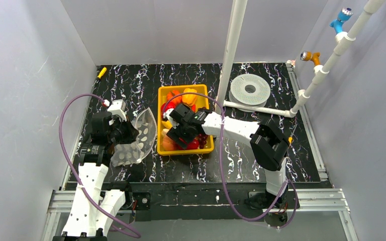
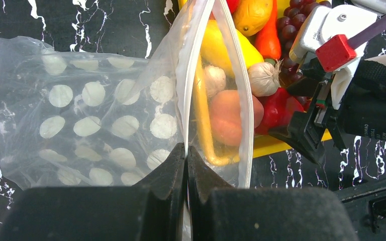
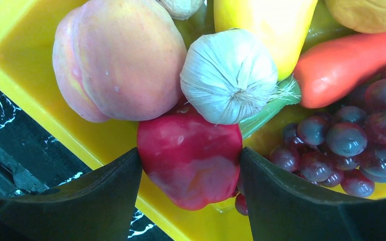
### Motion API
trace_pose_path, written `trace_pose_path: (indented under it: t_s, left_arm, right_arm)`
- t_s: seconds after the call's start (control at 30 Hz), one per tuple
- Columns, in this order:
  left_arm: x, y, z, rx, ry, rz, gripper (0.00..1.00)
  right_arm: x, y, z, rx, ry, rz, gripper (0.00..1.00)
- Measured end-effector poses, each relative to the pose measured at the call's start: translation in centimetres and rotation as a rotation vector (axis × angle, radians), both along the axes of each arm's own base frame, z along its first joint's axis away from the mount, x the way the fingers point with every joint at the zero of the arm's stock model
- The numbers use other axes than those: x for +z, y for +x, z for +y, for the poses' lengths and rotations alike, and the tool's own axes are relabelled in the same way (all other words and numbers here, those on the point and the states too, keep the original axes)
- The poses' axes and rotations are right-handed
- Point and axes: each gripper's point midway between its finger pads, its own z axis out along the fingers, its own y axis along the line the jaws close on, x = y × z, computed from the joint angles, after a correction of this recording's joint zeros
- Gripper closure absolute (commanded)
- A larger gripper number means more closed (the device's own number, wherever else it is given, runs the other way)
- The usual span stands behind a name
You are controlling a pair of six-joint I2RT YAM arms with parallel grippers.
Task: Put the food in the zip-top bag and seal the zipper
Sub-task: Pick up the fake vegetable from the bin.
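Observation:
The clear zip-top bag point(image 2: 95, 110), printed with pale dots, lies left of the yellow tray point(image 1: 160, 120). Its mouth faces the tray and stands open. My left gripper point(image 2: 186, 150) is shut on one lip of the mouth, on the zipper strip point(image 2: 183, 75). The food lies piled in the tray: a peach point(image 3: 120, 60), a garlic bulb point(image 3: 228, 75), purple grapes point(image 3: 352, 140), an orange carrot point(image 3: 347, 60) and a red fruit point(image 3: 191, 155). My right gripper point(image 3: 191, 165) reaches into the tray's near end, and both its fingers press against the sides of the red fruit.
A white pipe frame point(image 1: 233, 50) rises just right of the tray, with a white disc point(image 1: 250, 89) behind it. A small yellow object point(image 1: 101, 72) lies at the far left. Grey walls close in both sides.

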Motion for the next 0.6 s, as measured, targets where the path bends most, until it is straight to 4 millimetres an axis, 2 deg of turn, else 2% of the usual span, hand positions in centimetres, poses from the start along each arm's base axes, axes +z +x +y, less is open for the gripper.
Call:
trace_pose_path:
  t_s: [0.27, 0.4, 0.5, 0.6]
  left_arm:
    - [-0.1, 0.0, 0.0, 0.0, 0.0, 0.003, 1.0]
    - [-0.3, 0.1, 0.0, 0.0, 0.001, 0.013, 1.0]
    - [-0.3, 0.1, 0.0, 0.001, 0.001, 0.014, 1.0]
    - [-0.3, 0.2, 0.0, 0.002, 0.001, 0.012, 1.0]
  right_arm:
    - [0.0, 0.2, 0.3, -0.016, 0.024, -0.011, 0.52]
    - [0.6, 0.3, -0.3, -0.032, 0.021, -0.029, 0.68]
    - [2.6, 0.5, -0.3, -0.052, 0.056, -0.058, 0.72]
    - [5.8, 0.8, -0.3, -0.071, 0.125, -0.107, 0.76]
